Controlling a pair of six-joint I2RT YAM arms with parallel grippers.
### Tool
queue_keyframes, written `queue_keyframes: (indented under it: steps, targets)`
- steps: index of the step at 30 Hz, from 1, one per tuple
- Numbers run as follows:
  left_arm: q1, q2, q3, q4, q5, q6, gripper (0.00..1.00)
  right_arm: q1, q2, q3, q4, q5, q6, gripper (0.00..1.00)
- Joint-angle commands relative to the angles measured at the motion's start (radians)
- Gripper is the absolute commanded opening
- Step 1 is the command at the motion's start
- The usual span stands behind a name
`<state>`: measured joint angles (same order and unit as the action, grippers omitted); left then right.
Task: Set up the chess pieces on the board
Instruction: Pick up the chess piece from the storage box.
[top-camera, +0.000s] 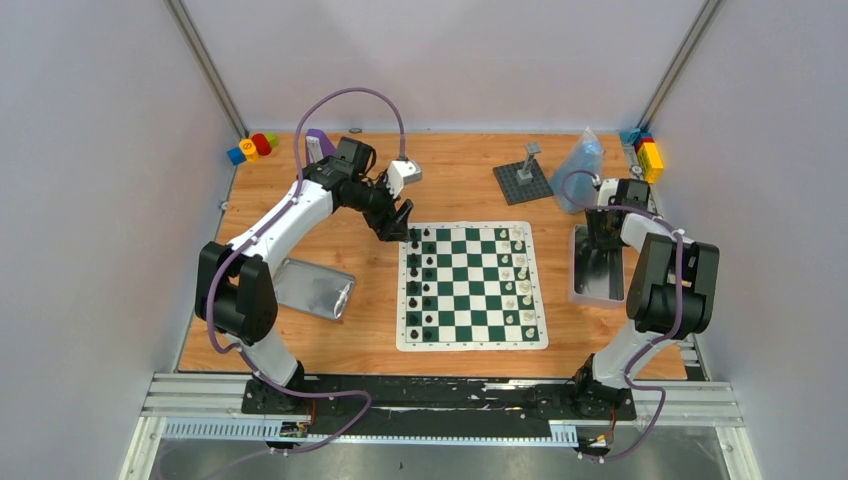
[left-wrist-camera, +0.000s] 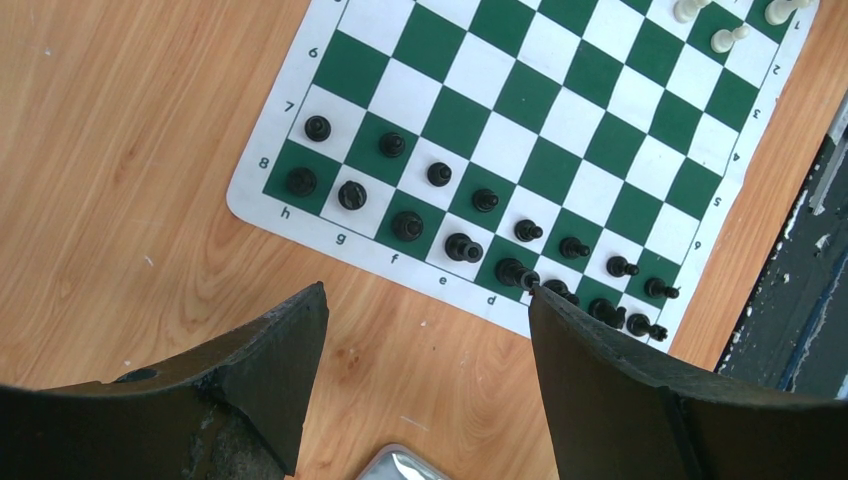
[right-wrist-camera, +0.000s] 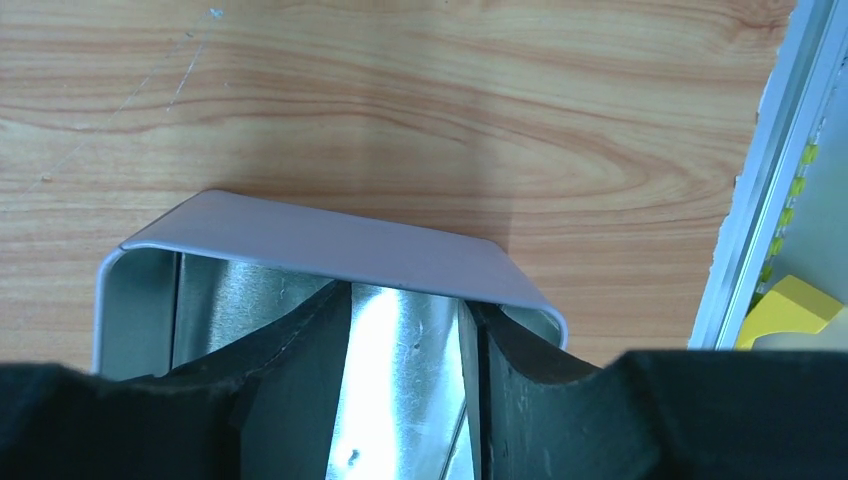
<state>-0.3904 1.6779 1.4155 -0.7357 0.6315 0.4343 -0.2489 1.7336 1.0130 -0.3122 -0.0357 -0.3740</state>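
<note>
The green and white board (top-camera: 470, 285) lies in the middle of the table. Black chess pieces (top-camera: 420, 285) fill its two left columns and white chess pieces (top-camera: 520, 270) stand along its right side. My left gripper (top-camera: 400, 218) hovers by the board's far left corner, open and empty. In the left wrist view the left gripper (left-wrist-camera: 428, 295) hangs over bare wood beside the board (left-wrist-camera: 560, 120), with two rows of black pieces (left-wrist-camera: 440, 175) just beyond. My right gripper (top-camera: 600, 235) reaches into a silver tin (top-camera: 597, 275). The right wrist view shows the right gripper (right-wrist-camera: 405, 300) parted with nothing between the jaws.
A silver tin lid (top-camera: 315, 288) lies left of the board. A dark grey studded plate with a post (top-camera: 522, 180) and a blue plastic bag (top-camera: 580, 165) sit at the back. Colourful blocks are in the back left (top-camera: 252, 147) and back right (top-camera: 648, 155) corners.
</note>
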Motion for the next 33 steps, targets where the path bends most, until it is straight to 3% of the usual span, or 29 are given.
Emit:
queue_keyframes:
  steps: [1,13,23,33]
  targets:
    - [0.011,0.003,0.018,0.021,0.030,0.021,0.81,0.003,0.022,-0.009,0.054,0.030,0.020,0.46]
    - [0.017,-0.004,0.011,0.022,0.040,0.026,0.81,0.004,0.078,0.007,0.055,0.102,0.018,0.39]
    - [0.023,-0.014,0.005,0.019,0.050,0.029,0.81,0.001,0.082,0.006,0.064,0.127,0.000,0.13]
    - [0.027,-0.025,-0.002,0.018,0.052,0.032,0.81,0.001,0.026,-0.024,0.040,0.058,-0.032,0.00]
